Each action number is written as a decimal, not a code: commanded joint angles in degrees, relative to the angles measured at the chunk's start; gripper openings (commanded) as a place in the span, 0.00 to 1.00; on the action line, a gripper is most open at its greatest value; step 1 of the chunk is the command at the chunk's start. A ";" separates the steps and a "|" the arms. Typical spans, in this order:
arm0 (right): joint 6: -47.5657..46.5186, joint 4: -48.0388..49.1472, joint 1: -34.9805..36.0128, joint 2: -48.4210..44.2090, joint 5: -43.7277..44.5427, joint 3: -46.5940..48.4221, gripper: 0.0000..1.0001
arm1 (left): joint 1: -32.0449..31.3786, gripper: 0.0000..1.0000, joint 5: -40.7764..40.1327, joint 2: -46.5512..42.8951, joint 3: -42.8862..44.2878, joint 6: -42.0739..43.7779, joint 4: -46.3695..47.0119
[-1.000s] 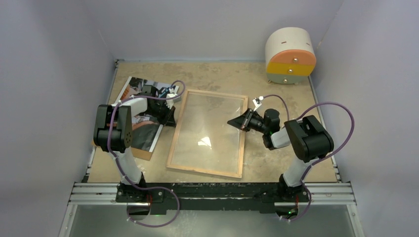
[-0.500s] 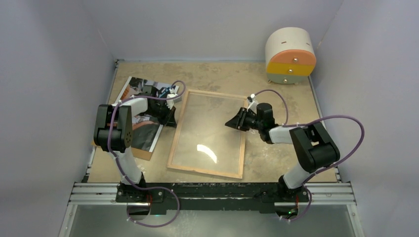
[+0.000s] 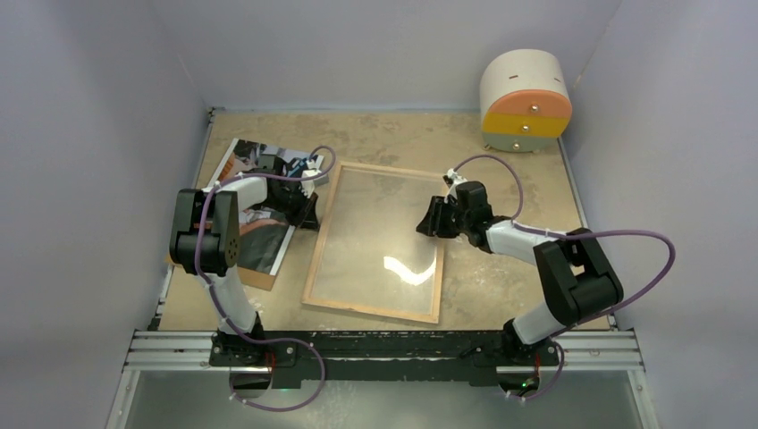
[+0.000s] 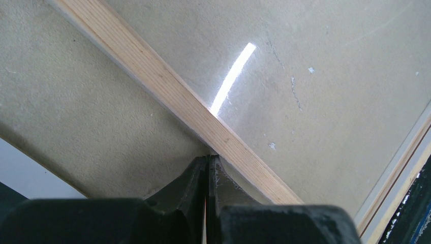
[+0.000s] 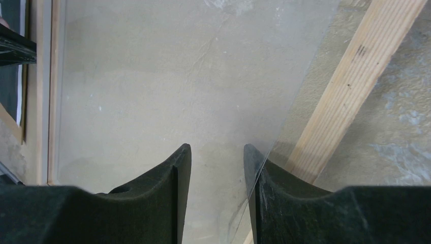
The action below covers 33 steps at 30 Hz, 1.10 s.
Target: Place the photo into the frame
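Two grippers logged. Left gripper (image 4: 207,161): fingers pressed together, nothing held, tips at the left rail of the frame (image 3: 371,308). Right gripper (image 5: 217,152): jaws parted, empty, above the right rail. Frame lies flat mid-table (image 3: 393,134); photo (image 3: 240,161) at the table's left edge.

Colour-wise: the frame (image 3: 371,311) is pale, straight-grained wood around clear glass with a white glare streak. The photo (image 3: 259,241), upper left, is black, bluish and reddish-brown with a white border. The desk (image 3: 393,138) is mottled sandy beige. The small chest of drawers, upper right, is cream with orange, yellow and grey bands. The cables (image 3: 636,234) are purple.
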 commanded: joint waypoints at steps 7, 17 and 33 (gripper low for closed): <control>-3.88 -9.12 0.30 -2.59 4.42 3.72 0.48 | -1.24 0.00 -5.02 4.29 -3.41 2.21 -4.81; -6.08 -16.43 0.19 -3.85 10.19 7.50 0.58 | -1.23 0.00 -4.85 4.21 -3.50 2.35 -4.91; -8.44 -24.24 0.39 -7.60 13.43 9.28 0.75 | -1.20 0.00 -4.84 4.23 -3.39 2.61 -5.09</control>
